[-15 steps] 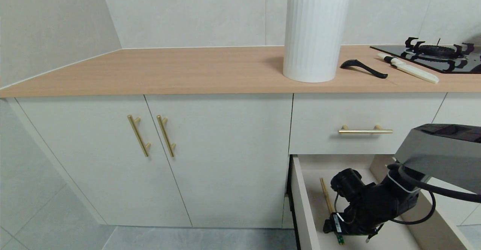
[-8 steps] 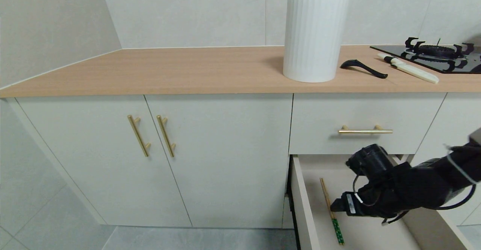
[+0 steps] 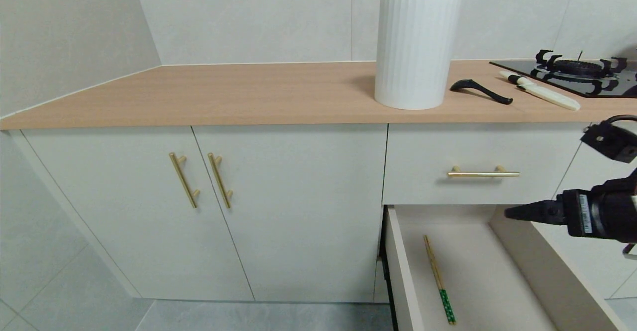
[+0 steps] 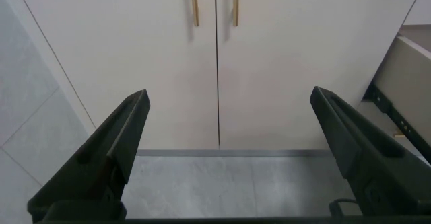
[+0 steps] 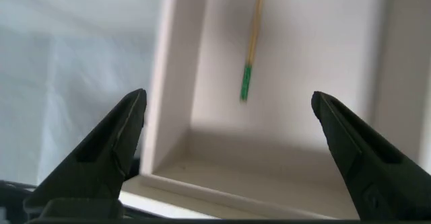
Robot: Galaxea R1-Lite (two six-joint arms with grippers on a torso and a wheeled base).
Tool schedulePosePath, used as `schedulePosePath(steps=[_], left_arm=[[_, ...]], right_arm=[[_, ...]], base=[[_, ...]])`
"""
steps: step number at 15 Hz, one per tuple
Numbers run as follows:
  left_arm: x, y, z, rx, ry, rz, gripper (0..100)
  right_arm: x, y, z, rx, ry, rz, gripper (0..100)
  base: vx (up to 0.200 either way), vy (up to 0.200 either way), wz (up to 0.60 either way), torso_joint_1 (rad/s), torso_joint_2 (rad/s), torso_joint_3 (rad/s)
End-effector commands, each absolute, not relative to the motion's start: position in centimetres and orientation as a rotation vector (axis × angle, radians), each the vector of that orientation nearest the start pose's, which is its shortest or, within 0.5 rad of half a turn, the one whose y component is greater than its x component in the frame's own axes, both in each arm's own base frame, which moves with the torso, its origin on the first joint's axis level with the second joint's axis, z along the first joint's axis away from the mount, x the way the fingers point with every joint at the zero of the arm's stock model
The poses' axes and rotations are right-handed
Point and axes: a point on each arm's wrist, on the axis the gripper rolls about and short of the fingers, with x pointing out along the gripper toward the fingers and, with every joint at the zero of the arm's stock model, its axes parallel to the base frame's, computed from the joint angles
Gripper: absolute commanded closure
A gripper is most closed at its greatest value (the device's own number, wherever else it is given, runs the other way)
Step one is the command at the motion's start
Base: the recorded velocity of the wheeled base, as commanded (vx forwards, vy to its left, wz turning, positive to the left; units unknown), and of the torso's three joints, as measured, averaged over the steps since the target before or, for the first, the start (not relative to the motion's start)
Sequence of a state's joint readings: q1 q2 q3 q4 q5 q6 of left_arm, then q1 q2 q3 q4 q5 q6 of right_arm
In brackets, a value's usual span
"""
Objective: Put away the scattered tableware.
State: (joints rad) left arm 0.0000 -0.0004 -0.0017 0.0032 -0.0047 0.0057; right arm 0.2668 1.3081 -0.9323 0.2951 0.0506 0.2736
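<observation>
Chopsticks are laid in the open drawer, and both pincers are held empty.

The chopsticks, wooden with green ends, are seen flat on the drawer floor near its left wall, a placement judged to be their stowed position. The right pincer is held above the drawer's right side with its jaws spread wide and nothing between them. The left pincer is likewise spread and empty, facing the cupboard doors. A black-handled utensil and a white knife lie on the counter beside a ribbed white container, presumably to be put away next. The drawer's front is cut off, the utensil's working end cannot be made out, and whether one or two sticks lie there is hard to tell.
</observation>
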Motion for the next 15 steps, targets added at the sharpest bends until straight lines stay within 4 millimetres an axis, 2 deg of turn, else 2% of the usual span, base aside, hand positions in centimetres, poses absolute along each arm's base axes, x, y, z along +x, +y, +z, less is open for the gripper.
schedulePosePath(steps=[1,9,12,15], left_arm=[[-2.29,-0.01,7.56,0.006,0.002,-0.005,0],[-2.29,-0.01,7.56,0.006,0.002,-0.005,0],[-2.29,-0.01,7.56,0.006,0.002,-0.005,0],[-2.29,-0.01,7.56,0.006,0.002,-0.005,0]], right_arm=[[16.62,4.28,25.09,0.195,0.605,0.213,0],[16.51,4.14,24.92,0.174,0.606,0.212,0],[16.44,4.12,25.01,0.173,0.601,0.21,0],[16.42,4.12,24.88,0.166,0.605,0.213,0]], base=[[0.0,0.0,0.0,0.0,0.0,0.0],[0.0,0.0,0.0,0.004,-0.02,-0.016],[0.0,0.0,0.0,0.077,-0.24,-0.272],[0.0,0.0,0.0,0.121,-0.51,-0.312]])
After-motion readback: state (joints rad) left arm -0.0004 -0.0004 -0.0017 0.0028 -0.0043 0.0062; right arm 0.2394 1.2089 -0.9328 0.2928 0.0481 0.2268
